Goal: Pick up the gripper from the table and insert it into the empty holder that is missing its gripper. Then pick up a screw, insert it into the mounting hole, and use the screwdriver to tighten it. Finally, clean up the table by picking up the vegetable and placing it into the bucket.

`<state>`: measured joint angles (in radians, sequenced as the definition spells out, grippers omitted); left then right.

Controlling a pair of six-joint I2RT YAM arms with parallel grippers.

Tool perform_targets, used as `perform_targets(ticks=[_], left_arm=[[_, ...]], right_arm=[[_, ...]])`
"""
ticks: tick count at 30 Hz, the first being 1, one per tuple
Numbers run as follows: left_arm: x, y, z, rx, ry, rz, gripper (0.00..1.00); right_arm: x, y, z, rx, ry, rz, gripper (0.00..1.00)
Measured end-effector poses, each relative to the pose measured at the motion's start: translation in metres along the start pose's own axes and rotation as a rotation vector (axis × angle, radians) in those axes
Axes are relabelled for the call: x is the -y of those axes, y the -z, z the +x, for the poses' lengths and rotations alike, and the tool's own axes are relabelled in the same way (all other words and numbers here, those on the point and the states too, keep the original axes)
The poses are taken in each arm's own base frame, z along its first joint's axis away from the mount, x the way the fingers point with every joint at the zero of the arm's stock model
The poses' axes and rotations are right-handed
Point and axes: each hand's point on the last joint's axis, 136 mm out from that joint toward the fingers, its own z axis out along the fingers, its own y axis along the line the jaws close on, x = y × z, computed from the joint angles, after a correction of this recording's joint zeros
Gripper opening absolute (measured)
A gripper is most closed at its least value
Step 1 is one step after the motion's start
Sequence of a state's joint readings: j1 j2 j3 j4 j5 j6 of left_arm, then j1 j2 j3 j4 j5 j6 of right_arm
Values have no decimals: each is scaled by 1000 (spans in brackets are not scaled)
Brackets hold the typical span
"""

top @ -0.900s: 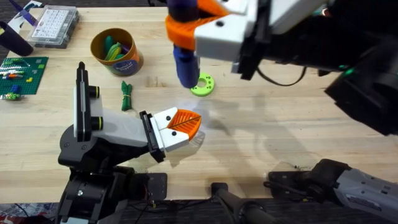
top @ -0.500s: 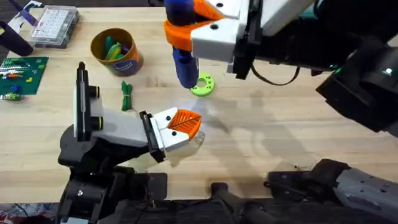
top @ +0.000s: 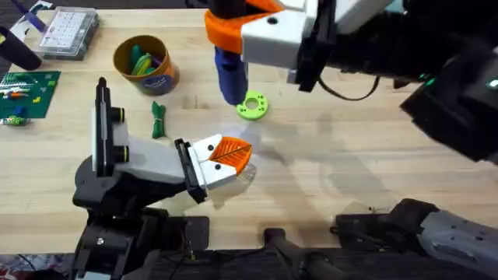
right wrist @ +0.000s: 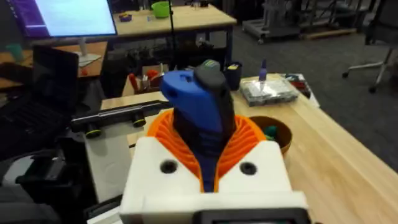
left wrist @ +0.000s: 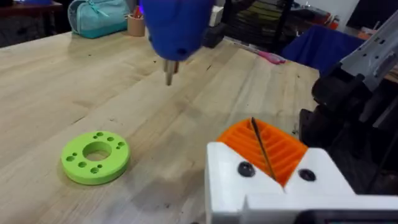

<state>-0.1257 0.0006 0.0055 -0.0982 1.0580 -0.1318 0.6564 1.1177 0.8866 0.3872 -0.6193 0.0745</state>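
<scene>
My right gripper [top: 233, 29] reaches in from the right and is shut on the screwdriver [top: 230, 71]. It holds the thick blue handle, tip down, just left of a lime-green ring [top: 253, 106]. In the left wrist view the screwdriver tip [left wrist: 168, 71] hangs above the wood beyond the ring [left wrist: 95, 155]. My left gripper [top: 231, 154] rests low at the table's middle, its orange pads [left wrist: 283, 146] pressed together along a thin dark line. The vegetable [top: 159, 120] lies left of it. The bucket [top: 145, 64] stands at the back left. The loose gripper, holder and screw are out of view.
A clear compartment box [top: 68, 31] sits at the back left corner. A green studded baseplate [top: 28, 92] lies at the left edge. The bucket [right wrist: 273, 134] holds several green and yellow pieces. Bare wood stretches across the right half of the table.
My right gripper has shifted slightly toward the back with the screwdriver, so the tip sits a little higher over the table. The left arm and the ring have stayed put.
</scene>
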Motion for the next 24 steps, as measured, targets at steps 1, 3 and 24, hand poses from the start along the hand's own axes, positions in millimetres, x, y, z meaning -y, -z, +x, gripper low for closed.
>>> perform_targets(ticks=[1, 3, 24], left_arm=[[0, 0, 0, 0, 0, 0, 23], [0, 0, 0, 0, 0, 0, 23], [0, 0, 0, 0, 1, 0, 23]], right_arm=[[0, 1, -2, -7, -8, -7, 68], [-2, 1, -13, -5, -11, -19, 70], [-40, -25, -48, 54, -95, -315, 69]])
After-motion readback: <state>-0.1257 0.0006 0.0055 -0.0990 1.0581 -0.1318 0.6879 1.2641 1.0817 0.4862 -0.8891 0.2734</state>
